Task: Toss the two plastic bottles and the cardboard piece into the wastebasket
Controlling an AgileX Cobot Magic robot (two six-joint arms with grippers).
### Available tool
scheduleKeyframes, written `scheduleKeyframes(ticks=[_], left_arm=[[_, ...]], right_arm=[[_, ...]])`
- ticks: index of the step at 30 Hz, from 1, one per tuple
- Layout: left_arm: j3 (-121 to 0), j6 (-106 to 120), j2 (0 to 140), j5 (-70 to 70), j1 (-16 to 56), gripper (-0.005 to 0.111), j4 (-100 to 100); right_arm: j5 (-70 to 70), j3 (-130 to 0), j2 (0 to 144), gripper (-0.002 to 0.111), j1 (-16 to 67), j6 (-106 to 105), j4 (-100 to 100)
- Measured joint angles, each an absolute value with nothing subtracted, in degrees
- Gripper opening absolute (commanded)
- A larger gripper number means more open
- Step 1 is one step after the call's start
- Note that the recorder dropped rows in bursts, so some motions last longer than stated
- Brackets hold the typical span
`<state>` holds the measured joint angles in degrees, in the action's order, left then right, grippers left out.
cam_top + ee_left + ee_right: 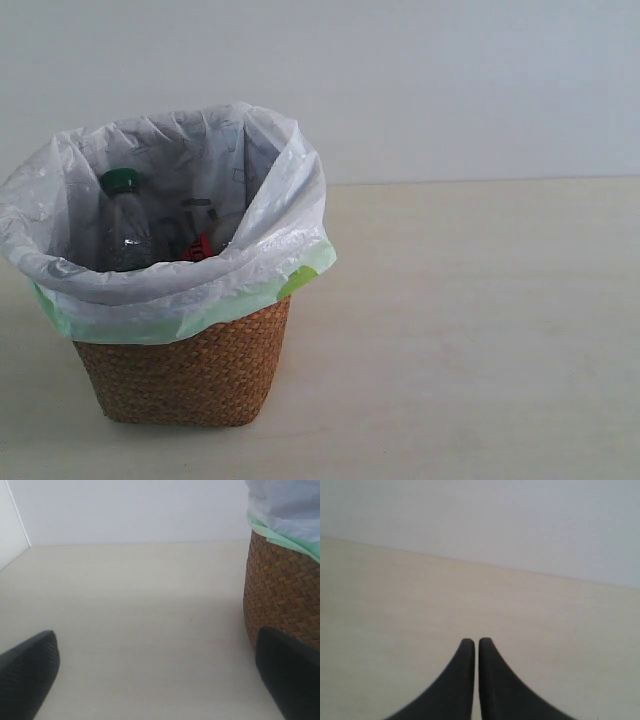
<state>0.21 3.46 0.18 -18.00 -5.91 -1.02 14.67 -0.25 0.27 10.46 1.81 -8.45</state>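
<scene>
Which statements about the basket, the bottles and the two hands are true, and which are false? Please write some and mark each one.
1. The green-capped bottle is inside the basket. True.
2. The right hand is open. False: its fingers are closed together and hold nothing.
3. The left hand is open, near the basket. True.
4. A bottle lies on the table. False: no bottle shows there; the red-labelled bottle is in the basket too.
5. The basket has no liner. False: a plastic bag lines it and folds over the rim.
</scene>
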Motion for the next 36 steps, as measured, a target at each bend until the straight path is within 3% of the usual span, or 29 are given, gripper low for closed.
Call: scheduleKeyframes(ticks=[36], left_arm=[[0.2,3.5,0.2,-18.0,-5.9,0.108,-1.0]], right_arm=[[19.0,0.0,0.3,0.000,8.1,6.1,-7.1]])
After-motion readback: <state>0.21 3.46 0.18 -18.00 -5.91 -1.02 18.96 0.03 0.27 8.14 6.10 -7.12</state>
